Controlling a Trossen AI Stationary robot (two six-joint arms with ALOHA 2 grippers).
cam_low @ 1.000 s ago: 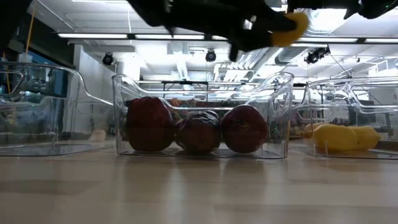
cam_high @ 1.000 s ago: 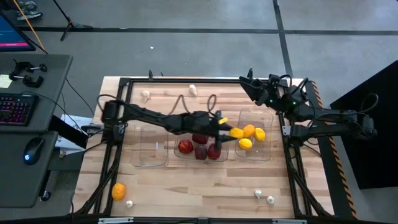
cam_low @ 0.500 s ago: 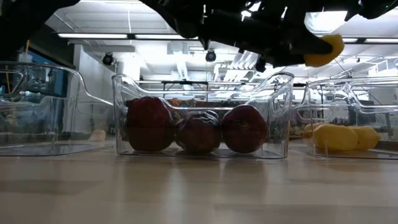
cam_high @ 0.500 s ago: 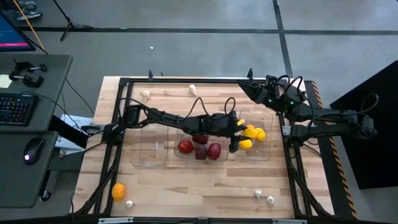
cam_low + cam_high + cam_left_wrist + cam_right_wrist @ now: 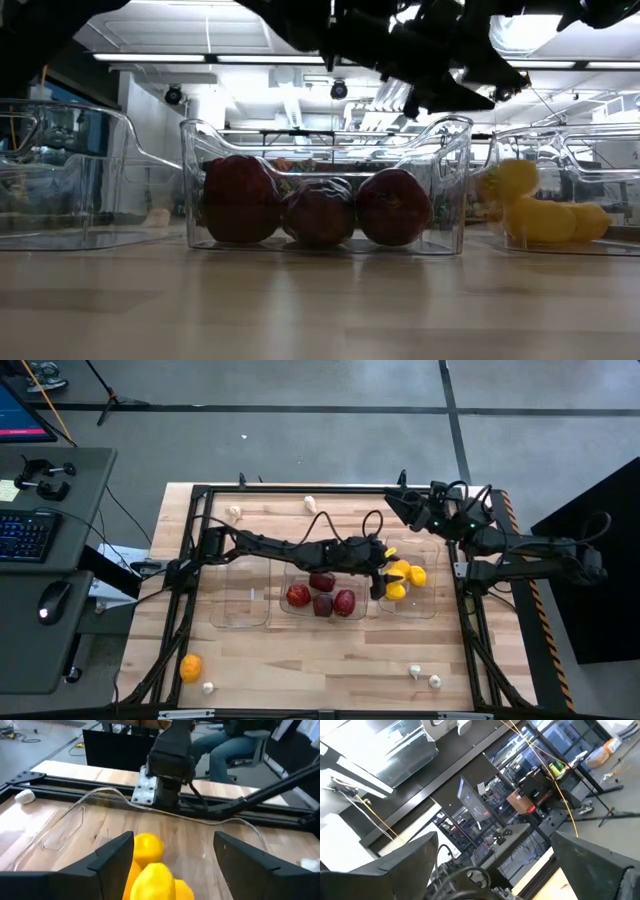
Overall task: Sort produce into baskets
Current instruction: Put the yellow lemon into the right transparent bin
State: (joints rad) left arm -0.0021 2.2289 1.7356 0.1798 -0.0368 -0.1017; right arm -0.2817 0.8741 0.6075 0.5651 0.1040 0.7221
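Note:
Three clear bins stand in a row mid-table: the left bin holds nothing that shows, the middle bin holds four dark red fruits, and the right bin holds several yellow lemons. My left gripper hangs open over the right bin's near-left part, just above the lemons. One lemon sits atop the others in the low view. My right gripper is open and empty at the table's far right, raised and pointing into the room.
An orange fruit and a garlic bulb lie at the near left corner. Two garlic bulbs lie near the front right. Two more lie by the far edge. The black table frame rings the wood.
My left gripper has carried a yellow lemon toward the table's right edge, from above the middle bin to above the right bin, and has let it go. The lemon has dropped into the right bin among the other lemons.

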